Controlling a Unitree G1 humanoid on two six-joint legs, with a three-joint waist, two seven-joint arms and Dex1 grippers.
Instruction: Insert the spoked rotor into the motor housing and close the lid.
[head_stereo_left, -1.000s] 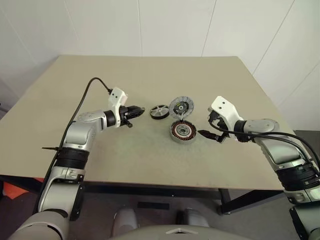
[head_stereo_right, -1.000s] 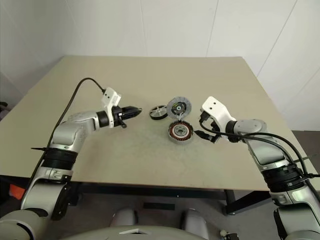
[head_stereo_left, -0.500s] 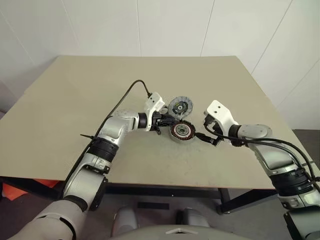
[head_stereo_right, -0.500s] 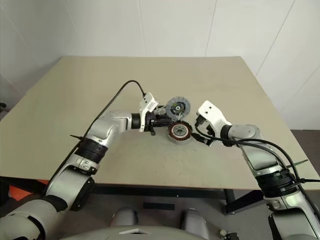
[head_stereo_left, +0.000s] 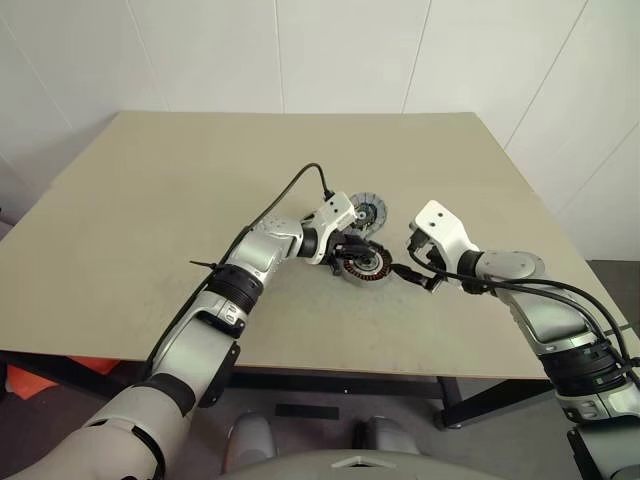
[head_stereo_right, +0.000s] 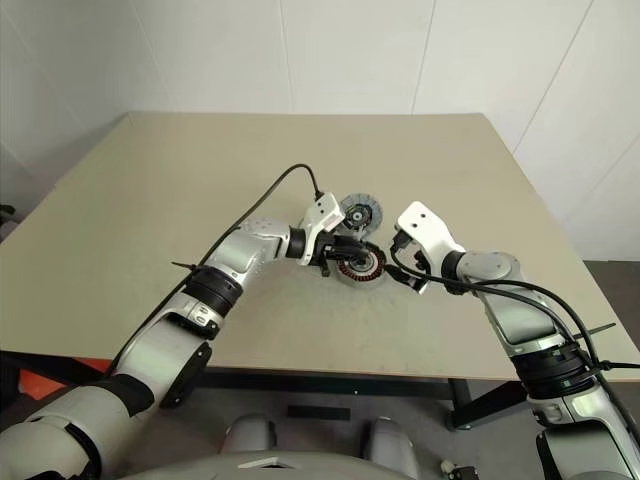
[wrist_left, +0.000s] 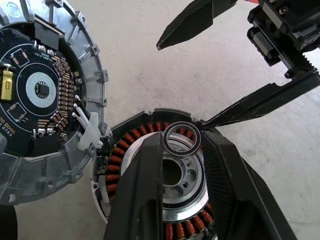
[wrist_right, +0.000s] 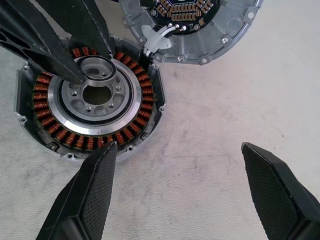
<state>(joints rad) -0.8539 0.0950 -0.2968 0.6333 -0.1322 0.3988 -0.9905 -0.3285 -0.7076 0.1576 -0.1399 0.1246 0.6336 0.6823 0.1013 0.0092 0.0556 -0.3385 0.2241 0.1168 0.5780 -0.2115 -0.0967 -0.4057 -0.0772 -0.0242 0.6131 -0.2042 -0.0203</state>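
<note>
Both wrist views show the motor housing (wrist_right: 95, 112) flat on the table (head_stereo_left: 200, 170), copper windings up and centre bore open. The lid (wrist_left: 40, 95) lies just beside it, circuit face up, with its white clip reaching the housing rim. Our left gripper (wrist_left: 181, 142) hangs over the housing, jaws clamped on a small dark-rimmed ring (wrist_right: 97, 68). We see no spokes on it, so we can't tell whether it belongs to the spoked rotor. The ring sits off the bore, toward the lid side, and looks slightly tilted. We'd slide it over the bore, level it, then lower it straight and let go only once it seats. A cocked entry would likely jam. The right gripper (wrist_right: 177, 147) waits just beside the housing, jaws wide apart and empty. One fingertip is at the rim; we can't tell whether it touches. We'd use it to steady the housing, keeping clear of the lid's white wires.
</note>
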